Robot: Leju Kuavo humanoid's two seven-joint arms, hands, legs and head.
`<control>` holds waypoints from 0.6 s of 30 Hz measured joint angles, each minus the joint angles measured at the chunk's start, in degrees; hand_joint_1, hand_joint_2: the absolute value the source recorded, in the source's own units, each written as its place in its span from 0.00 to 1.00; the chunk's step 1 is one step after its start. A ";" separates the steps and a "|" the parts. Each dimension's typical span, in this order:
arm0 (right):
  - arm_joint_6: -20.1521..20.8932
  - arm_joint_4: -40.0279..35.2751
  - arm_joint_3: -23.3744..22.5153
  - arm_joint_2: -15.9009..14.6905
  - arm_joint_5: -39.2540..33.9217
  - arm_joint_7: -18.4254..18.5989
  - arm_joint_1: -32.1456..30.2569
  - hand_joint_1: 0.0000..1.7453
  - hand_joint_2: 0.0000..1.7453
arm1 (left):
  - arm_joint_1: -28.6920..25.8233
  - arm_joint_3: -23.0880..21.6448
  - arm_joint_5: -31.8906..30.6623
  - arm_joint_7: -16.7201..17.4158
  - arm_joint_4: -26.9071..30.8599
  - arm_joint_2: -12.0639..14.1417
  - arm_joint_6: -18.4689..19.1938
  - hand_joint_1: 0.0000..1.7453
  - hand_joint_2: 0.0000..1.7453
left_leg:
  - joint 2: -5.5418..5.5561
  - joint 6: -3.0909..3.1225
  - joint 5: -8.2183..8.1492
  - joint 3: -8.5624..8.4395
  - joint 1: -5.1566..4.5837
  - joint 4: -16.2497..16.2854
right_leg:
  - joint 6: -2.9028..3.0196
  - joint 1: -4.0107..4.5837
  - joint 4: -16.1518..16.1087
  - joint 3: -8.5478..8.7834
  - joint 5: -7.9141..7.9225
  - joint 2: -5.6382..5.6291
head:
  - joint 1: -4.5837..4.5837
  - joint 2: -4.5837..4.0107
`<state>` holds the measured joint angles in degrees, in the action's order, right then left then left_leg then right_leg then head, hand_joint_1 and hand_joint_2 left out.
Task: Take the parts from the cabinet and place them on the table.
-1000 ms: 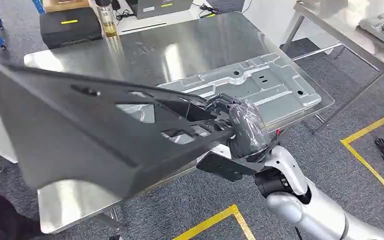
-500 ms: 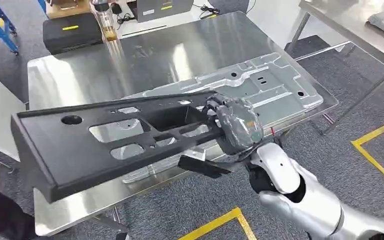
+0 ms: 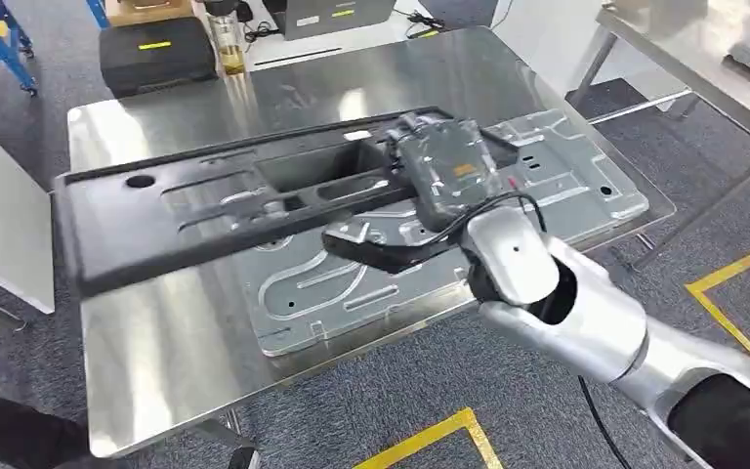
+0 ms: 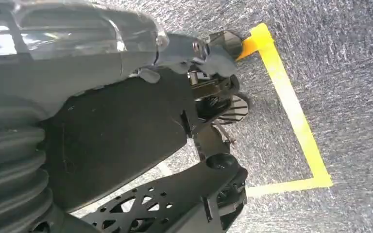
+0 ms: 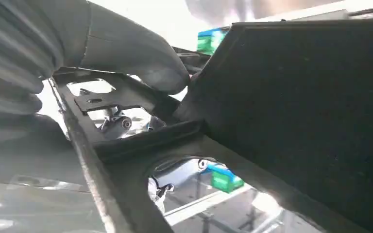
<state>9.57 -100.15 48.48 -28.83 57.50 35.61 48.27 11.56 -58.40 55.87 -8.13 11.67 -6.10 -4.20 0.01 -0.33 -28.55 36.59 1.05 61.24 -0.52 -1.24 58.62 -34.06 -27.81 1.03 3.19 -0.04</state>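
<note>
A long black plastic panel [image 3: 205,210] with several cut-outs lies nearly level across the steel table [image 3: 156,362]. Its far end reaches past the table's left edge. I cannot tell whether it touches the surface. My right hand [image 3: 439,176] grips the panel's right end from above, over a silver stamped metal part [image 3: 566,186] that lies flat on the table. In the right wrist view the thumb [image 5: 126,53] presses on the panel's frame [image 5: 296,121]. My left hand [image 4: 199,48] hangs over the grey floor with nothing in it.
At the table's back stand a black case [image 3: 151,54], a clear bottle of yellow liquid [image 3: 227,39] and a grey device [image 3: 337,12]. A second steel table [image 3: 684,49] stands to the right and a white cabinet side [image 3: 0,234] to the left. Yellow tape [image 3: 430,435] marks the floor.
The panel has swung down from a steep tilt near the camera to nearly level over the table. My right hand has carried it forward, over the silver part.
</note>
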 joint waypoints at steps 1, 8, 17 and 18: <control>0.04 0.63 -0.20 -1.02 -0.63 0.37 0.49 1.00 1.00 | 0.00 -0.15 0.02 -0.02 0.00 0.00 -0.02 0.00 1.00 | 0.12 0.02 -0.01 0.00 0.00 0.00 | 0.01 0.00 -0.19 0.17 0.02 0.02 | 0.24 0.00; 0.11 2.64 -0.81 -4.37 -1.72 0.87 1.76 1.00 1.00 | 0.02 -0.39 0.17 -0.04 -0.02 0.02 -0.07 0.00 1.00 | 0.16 0.75 -0.20 0.01 -0.23 0.04 | -0.18 -0.05 -0.98 0.56 0.08 0.10 | 1.55 0.00; 1.68 4.11 -4.07 -10.19 -5.88 3.34 1.92 1.00 1.00 | -0.06 -0.52 0.35 -0.94 -0.02 0.04 0.00 0.00 1.00 | 0.35 1.06 -0.21 0.01 -0.41 0.06 | -3.16 -0.38 -1.17 0.62 -0.09 0.13 | 1.22 0.00; 2.36 4.35 -4.89 -11.03 -5.85 3.34 1.77 1.00 1.00 | -0.07 -0.61 0.31 -1.18 -0.02 0.07 -0.07 0.00 1.00 | 0.37 1.07 -0.20 0.00 -0.40 0.05 | -3.22 -0.38 -1.15 0.62 -0.12 0.14 | 1.18 0.00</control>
<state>11.93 -95.80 43.59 -39.86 51.65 38.95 50.04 11.49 -59.01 56.17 -9.31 11.65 -6.03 -4.26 0.38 0.74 -28.76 36.59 0.65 61.29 -3.74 -1.62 57.47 -33.44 -27.93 1.17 4.37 -0.04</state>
